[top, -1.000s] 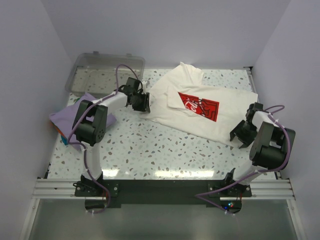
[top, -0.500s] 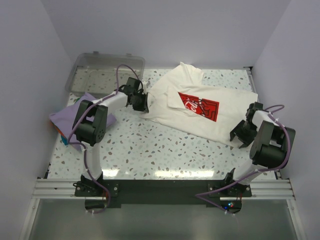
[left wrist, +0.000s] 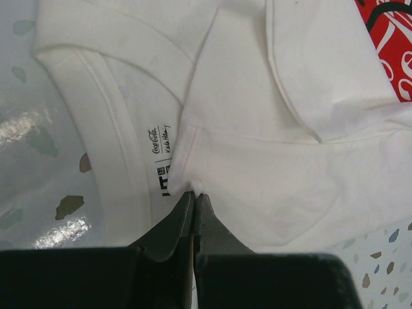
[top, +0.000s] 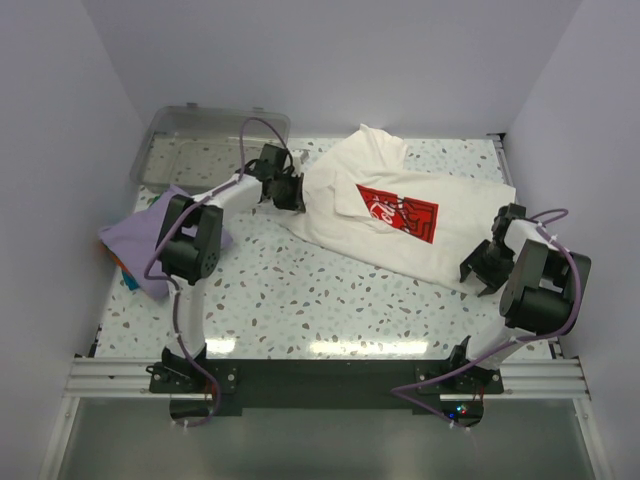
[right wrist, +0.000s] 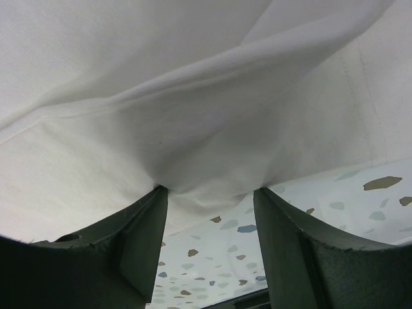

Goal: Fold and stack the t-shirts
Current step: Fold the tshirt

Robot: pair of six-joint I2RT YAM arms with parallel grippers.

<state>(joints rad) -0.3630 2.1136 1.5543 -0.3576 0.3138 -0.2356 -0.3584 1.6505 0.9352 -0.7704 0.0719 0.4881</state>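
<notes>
The cream-white t-shirt [top: 345, 225] with a red square logo [top: 397, 212] lies spread across the table's far right. My left gripper [top: 293, 193] is at the shirt's left end, by the collar. In the left wrist view it [left wrist: 194, 193] is shut on a fold of the white cloth [left wrist: 270, 154] next to the neck label [left wrist: 161, 138]. My right gripper [top: 478, 272] stands at the shirt's near right hem. In the right wrist view its jaws [right wrist: 209, 190] are wide open, and the white hem [right wrist: 193, 96] sags between the fingertips. The lavender t-shirt [top: 140, 240] lies folded at the left edge.
A clear plastic bin [top: 210, 150] stands at the back left, just behind the left arm. A small orange and teal object [top: 125, 275] peeks from under the lavender shirt. White walls close in on the speckled table [top: 300, 300] at left, back and right.
My left gripper has moved a little back and right onto the shirt's collar end and has shut on the cloth. The right arm has not moved.
</notes>
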